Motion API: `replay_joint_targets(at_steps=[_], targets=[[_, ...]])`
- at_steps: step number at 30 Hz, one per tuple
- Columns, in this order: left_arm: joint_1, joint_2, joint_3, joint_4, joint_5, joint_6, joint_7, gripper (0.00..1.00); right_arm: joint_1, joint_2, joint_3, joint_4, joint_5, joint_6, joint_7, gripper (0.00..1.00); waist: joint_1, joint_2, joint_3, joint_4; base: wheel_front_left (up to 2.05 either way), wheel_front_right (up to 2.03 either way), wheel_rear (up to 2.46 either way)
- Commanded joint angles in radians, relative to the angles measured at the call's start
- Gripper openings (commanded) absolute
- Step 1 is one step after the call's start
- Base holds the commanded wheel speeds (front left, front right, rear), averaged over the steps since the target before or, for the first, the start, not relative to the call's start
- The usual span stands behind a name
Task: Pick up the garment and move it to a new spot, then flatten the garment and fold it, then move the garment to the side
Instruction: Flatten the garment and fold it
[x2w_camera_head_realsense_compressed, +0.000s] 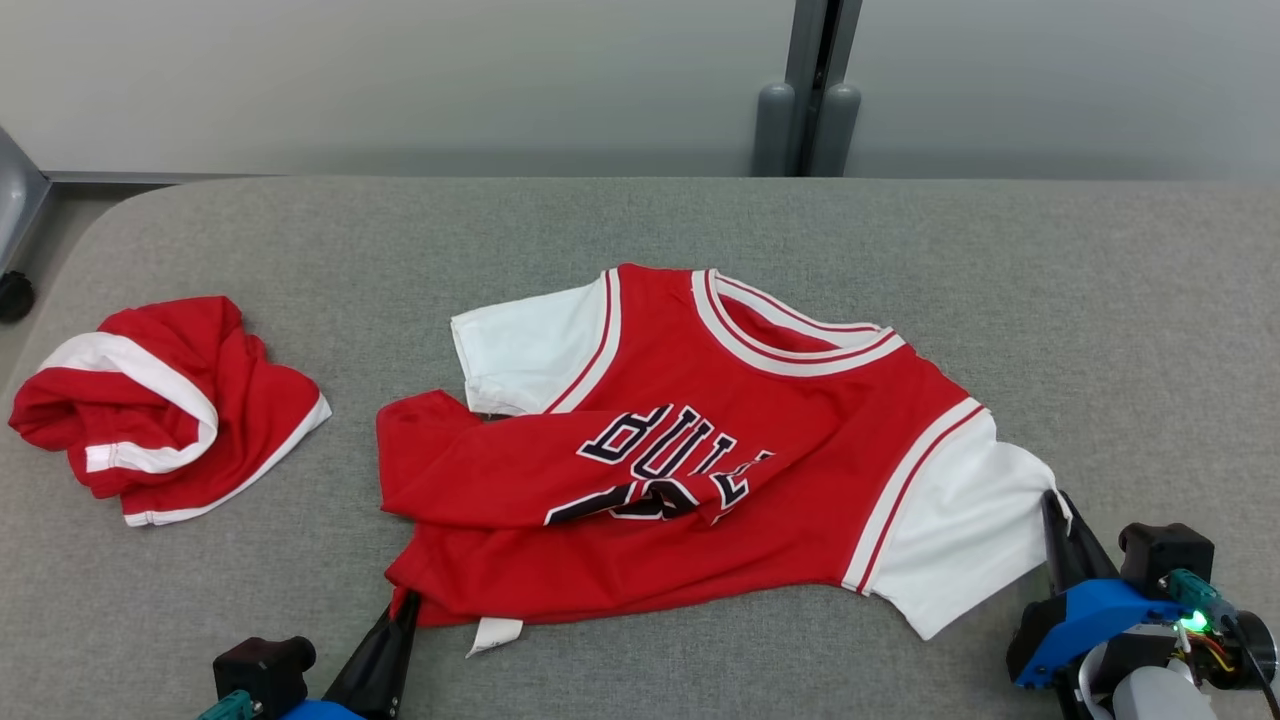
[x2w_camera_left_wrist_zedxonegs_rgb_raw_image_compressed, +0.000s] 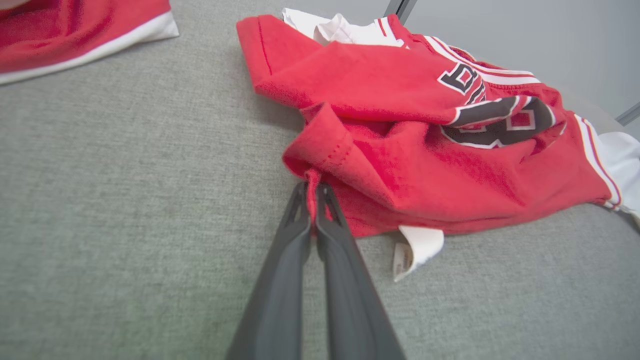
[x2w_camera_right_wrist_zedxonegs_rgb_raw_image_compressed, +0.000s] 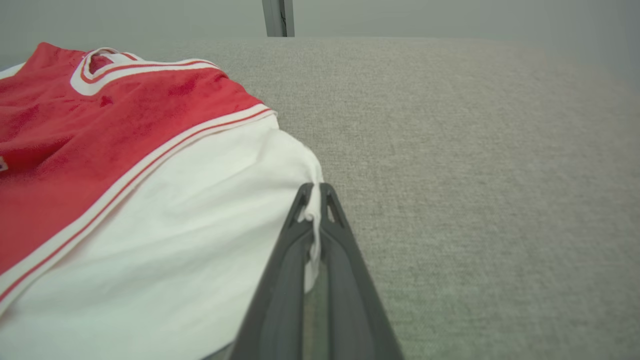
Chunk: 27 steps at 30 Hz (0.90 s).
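Grey padded table (x2w_camera_head_realsense_compressed: 700, 670) runs under everything. Nearest, the left gripper (x2w_camera_left_wrist_zedxonegs_rgb_raw_image_compressed: 314, 189) is pinched tight on a red hem corner of the jersey (x2w_camera_head_realsense_compressed: 760, 400), just beside a white label (x2w_camera_left_wrist_zedxonegs_rgb_raw_image_compressed: 417, 247). At lower right, the right gripper (x2w_camera_right_wrist_zedxonegs_rgb_raw_image_compressed: 314, 190) is clamped on the edge of a white sleeve. The jersey lies rumpled mid-table, its lower part folded over. Farther left, well apart, sits a red bundle (x2w_camera_head_realsense_compressed: 170, 400). Beyond the table stands a grey post (x2w_camera_head_realsense_compressed: 808, 90).

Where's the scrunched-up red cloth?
The scrunched-up red cloth with white stripes lies at the left side of the grey fabric table in the head view, apart from the red-and-white jersey.
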Motion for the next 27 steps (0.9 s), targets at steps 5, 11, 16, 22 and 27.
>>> replay_joint_targets(at_steps=[5,11,16,22,27], targets=[[0.025,-0.011,0.072,-0.095,0.063,-0.001,0.0,0.0,0.009,-0.005,0.015,-0.056,0.053,-0.001,0.0,0.0,0.0,0.0,-0.045,0.018,0.0,0.0,0.0],[0.034,-0.016,0.155,-0.277,0.146,-0.001,-0.001,0.0,-0.001,-0.005,0.066,-0.207,0.225,-0.001,-0.001,0.0,0.0,0.0,-0.119,0.027,0.0,0.0,0.0],[-0.043,0.009,0.211,-0.415,0.186,-0.001,-0.001,0.0,-0.056,-0.005,0.092,-0.355,0.372,0.0,-0.001,0.0,0.0,0.0,-0.169,0.015,0.0,0.0,0.0],[-0.173,0.06,0.278,-0.521,0.198,-0.001,0.0,0.0,-0.152,-0.005,0.13,-0.488,0.444,0.0,0.0,0.0,0.0,0.0,-0.2,-0.007,0.0,0.0,0.0],[-0.313,0.147,0.303,-0.572,0.201,-0.001,0.0,0.0,-0.281,-0.018,0.143,-0.628,0.469,0.0,0.082,0.0,0.0,0.0,-0.208,-0.027,0.0,0.0,0.0]])
